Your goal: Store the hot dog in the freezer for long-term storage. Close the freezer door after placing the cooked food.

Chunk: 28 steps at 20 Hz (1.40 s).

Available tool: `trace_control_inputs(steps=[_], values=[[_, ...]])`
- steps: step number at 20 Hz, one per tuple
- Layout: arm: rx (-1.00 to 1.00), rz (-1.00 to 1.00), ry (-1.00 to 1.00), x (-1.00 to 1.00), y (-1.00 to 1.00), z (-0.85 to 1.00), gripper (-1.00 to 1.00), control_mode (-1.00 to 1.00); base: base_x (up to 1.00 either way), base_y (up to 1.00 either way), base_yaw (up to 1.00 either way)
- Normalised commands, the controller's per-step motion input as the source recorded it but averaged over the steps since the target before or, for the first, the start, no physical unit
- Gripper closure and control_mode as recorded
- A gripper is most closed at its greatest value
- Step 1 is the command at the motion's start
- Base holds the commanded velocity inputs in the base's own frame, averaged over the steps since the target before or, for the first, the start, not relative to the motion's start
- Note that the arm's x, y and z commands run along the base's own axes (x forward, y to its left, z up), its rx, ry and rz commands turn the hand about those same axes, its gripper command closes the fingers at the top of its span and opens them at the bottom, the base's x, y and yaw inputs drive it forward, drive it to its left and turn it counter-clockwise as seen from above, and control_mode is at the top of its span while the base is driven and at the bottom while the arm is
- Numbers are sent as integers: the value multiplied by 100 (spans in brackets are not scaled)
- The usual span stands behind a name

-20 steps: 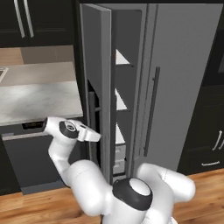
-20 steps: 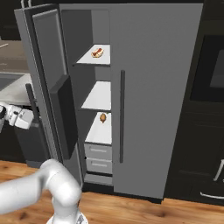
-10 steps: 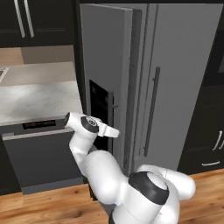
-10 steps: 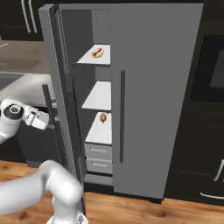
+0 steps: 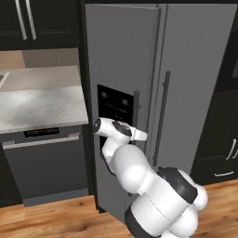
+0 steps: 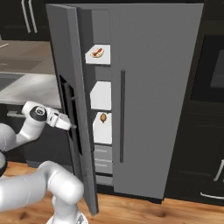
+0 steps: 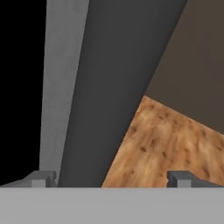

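One hot dog (image 6: 98,53) lies on the top white shelf of the freezer (image 6: 101,113), whose door stands partly open.
One tiny orange-brown item (image 6: 103,117) sits two shelves lower, above two pale drawers (image 6: 102,158). The single gripper (image 7: 111,178), fingers spread apart and empty, seems to press the freezer door (image 6: 72,109) at its handle; contact is hard to confirm. Wood floor (image 7: 162,140) shows beyond.
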Motion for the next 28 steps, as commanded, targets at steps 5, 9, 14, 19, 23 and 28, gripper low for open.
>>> trace_control_inputs(steps=[5,9,14,19,23,28], values=[[0,9,0,30,-78,-19,-100,-100,0,0,0],[0,6,0,23,-59,-10,-100,-100,0,0,0],[0,6,0,34,-65,-10,-100,-100,0,0,0],[2,7,0,39,-56,-1,-100,-100,0,0,0],[7,17,7,31,-47,2,-100,-100,0,0,0],[14,16,2,23,-55,11,-100,-100,0,0,0]])
